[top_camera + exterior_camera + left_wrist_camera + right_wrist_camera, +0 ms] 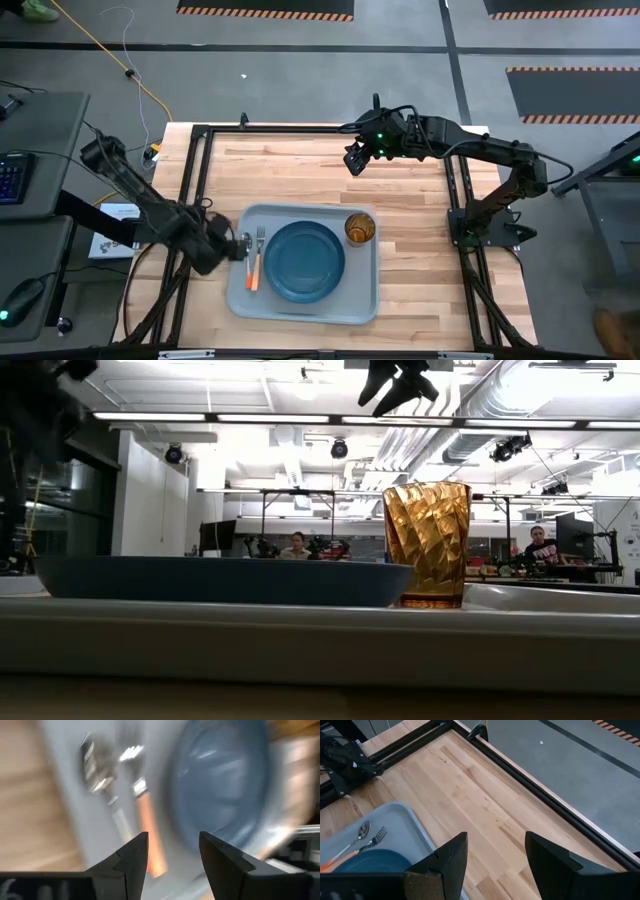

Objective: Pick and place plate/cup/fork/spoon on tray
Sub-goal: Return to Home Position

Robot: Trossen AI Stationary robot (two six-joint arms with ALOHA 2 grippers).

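The grey-blue tray (240, 300) lies at the table's near middle. On it rest the dark blue plate (305, 261), the amber cup (360, 229) at its far right corner, and the fork (257, 258) and the spoon (248, 243) side by side along its left part. My left gripper (238, 246) is open and empty at the tray's left edge, above the cutlery (142, 815). My right gripper (353, 160) is open and empty, high above the table's far middle. The low view shows the plate (225, 580) and the cup (426, 543) standing on the tray (320, 640).
Bare wooden table lies to the tray's right and on its far side (485, 805). A black frame (200, 135) runs along the table's edges. People sit in the room beyond the table (296, 544).
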